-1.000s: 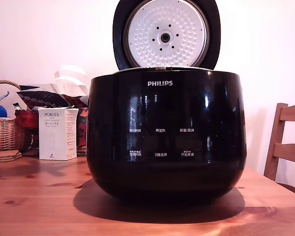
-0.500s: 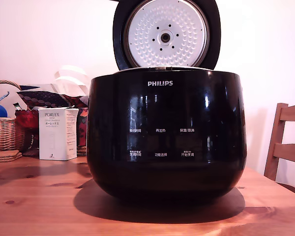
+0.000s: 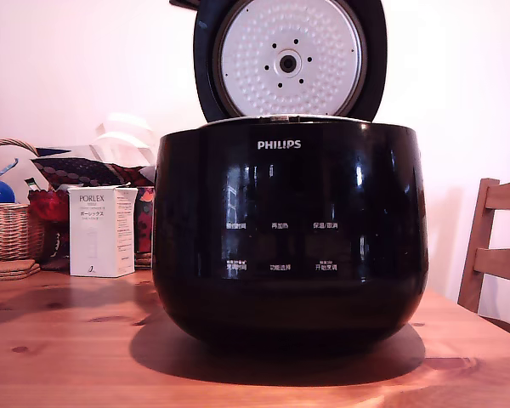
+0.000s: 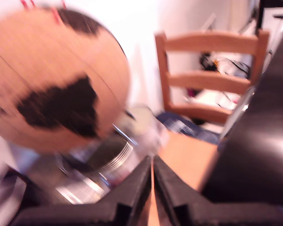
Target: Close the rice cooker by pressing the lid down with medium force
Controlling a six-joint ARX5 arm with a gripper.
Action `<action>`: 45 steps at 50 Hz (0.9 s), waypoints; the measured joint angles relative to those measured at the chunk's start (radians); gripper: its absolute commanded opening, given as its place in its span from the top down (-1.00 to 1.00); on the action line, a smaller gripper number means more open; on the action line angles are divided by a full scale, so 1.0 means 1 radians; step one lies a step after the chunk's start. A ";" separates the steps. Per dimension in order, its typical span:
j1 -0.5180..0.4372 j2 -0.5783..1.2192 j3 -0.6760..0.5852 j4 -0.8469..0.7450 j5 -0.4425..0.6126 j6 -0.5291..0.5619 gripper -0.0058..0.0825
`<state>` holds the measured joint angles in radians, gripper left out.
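standing on the wooden worktop [image 3: 59,357] in the middle of the exterior view, the rice cooker [image 3: 289,234] shows its glossy black front with white "philips" lettering and small white button labels. the lid [image 3: 289,59] is raised upright behind the pot's rim, its silvery dimpled inner plate and central hole facing the camera. a small dark shape pokes out at the lid's upper edge towards the exterior view's left; what it is cannot be told.

to the exterior view's left of the cooker, a white porlex box [image 3: 100,231] stands upright on the worktop, just beside the pot's side. further left sits a wicker basket [image 3: 13,229] with a blue object in it, and patterned red and dark items lie behind the box. at the exterior view's right edge part of a wooden chair [image 3: 497,251] shows.

the wrist view is blurred. the end effector [image 4: 152,188] appears there with its two dark fingers [image 4: 132,190] drawn together, only a thin slit between them and nothing held. past them are a wooden chair back, a bit of orange worktop, a broad dark glossy surface and a blurred tan disc with dark patches.
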<state>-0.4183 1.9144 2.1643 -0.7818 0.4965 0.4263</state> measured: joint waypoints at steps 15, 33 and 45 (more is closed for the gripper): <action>-0.043 -0.002 0.000 -0.068 0.035 -0.167 0.92; -0.061 -0.013 0.000 -0.116 0.025 -0.290 0.92; -0.113 -0.107 -0.069 -0.079 -0.058 -0.316 0.92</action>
<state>-0.5308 1.8072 2.0949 -0.8608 0.4381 0.1104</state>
